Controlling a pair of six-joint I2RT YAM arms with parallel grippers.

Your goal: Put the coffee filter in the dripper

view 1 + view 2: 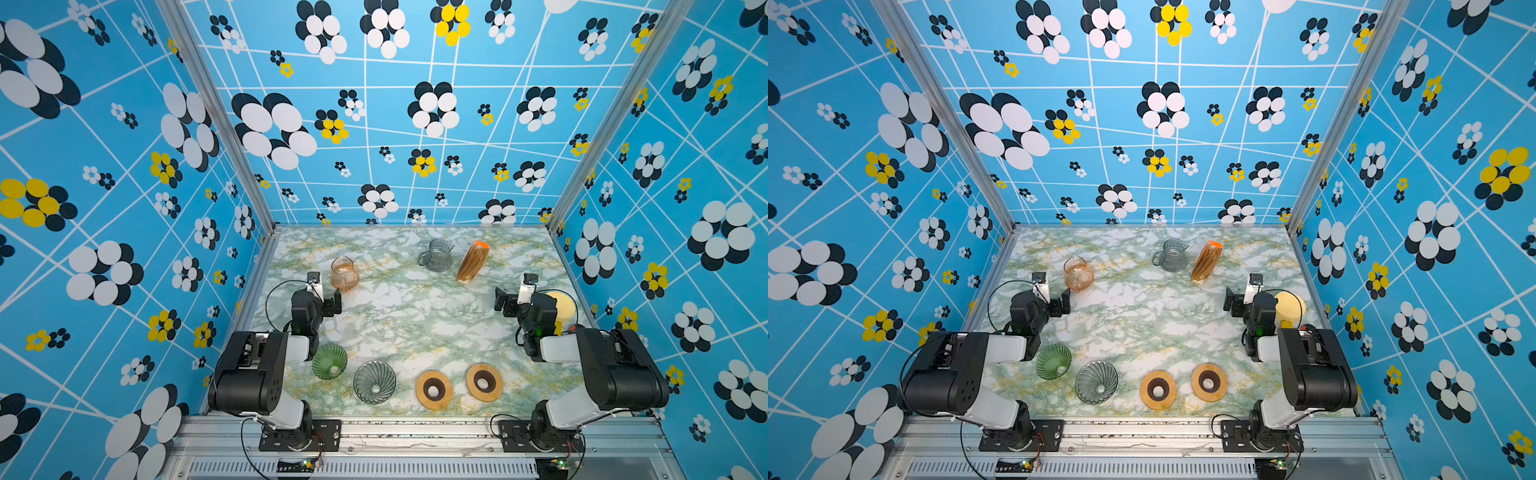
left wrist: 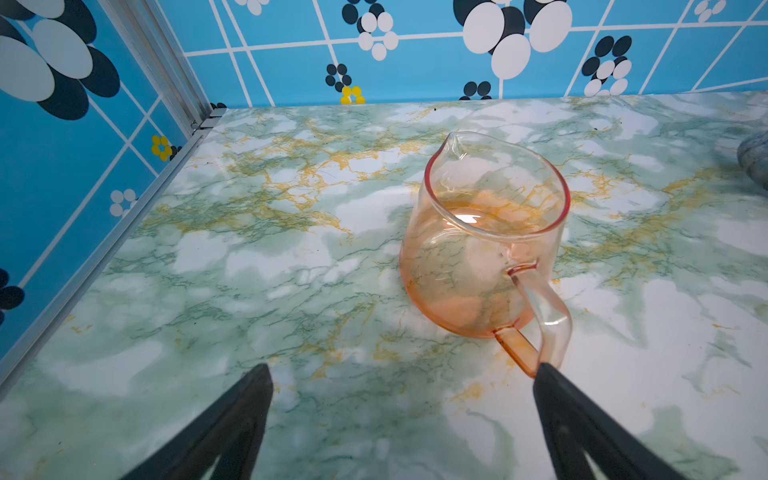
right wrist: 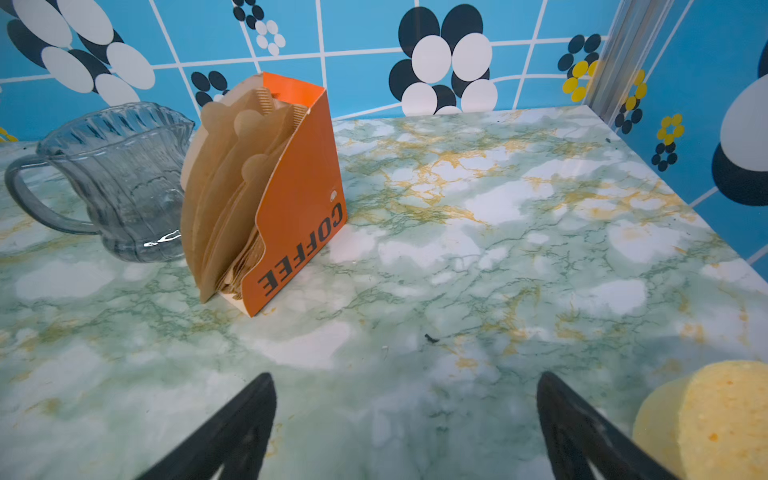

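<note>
Loosely fanned, brown paper coffee filters [image 3: 220,199] stand in an orange box [image 3: 300,195].

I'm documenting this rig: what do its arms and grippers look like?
The left arm and right arm have bulky black joint housings, white links, black base plates. Thin black cables loop beside each. The left gripper and right gripper have tapered black fingers.

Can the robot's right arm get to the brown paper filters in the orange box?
Probably yes. The right gripper is open and only bare table lies between it and the coffee filters, which stick up out of the orange box. The grey jug stands close beside them, though.
</note>
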